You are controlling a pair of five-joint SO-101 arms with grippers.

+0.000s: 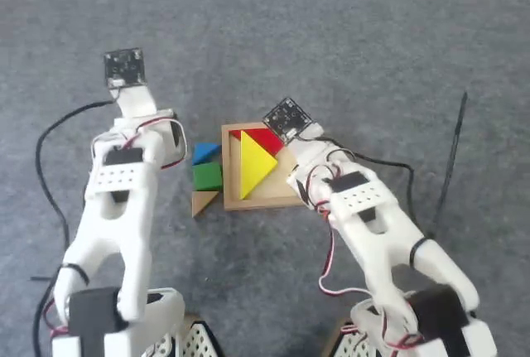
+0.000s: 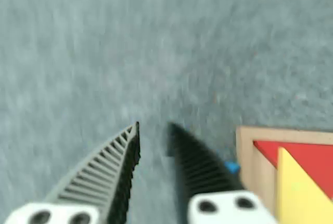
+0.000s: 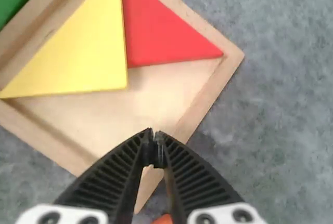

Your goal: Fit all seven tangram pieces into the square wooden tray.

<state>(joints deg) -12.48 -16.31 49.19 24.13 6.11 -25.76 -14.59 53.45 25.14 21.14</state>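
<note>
Wooden tray (image 1: pixel 248 202) at centre held a yellow triangle (image 1: pixel 255 163) and a red triangle (image 1: pixel 263 138). Left gripper (image 2: pixel 154 127) gaped narrowly, empty; right gripper (image 3: pixel 154 133) was pinched closed.

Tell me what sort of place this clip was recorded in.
Probably a robot test bench, not a home: a grey felt-like mat covers the table, the left arm and right arm sit side by side, and a wooden tray lies before them.

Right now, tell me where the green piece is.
In the high view the green piece lies just left of the tray, between the blue piece and the tan piece.
</note>
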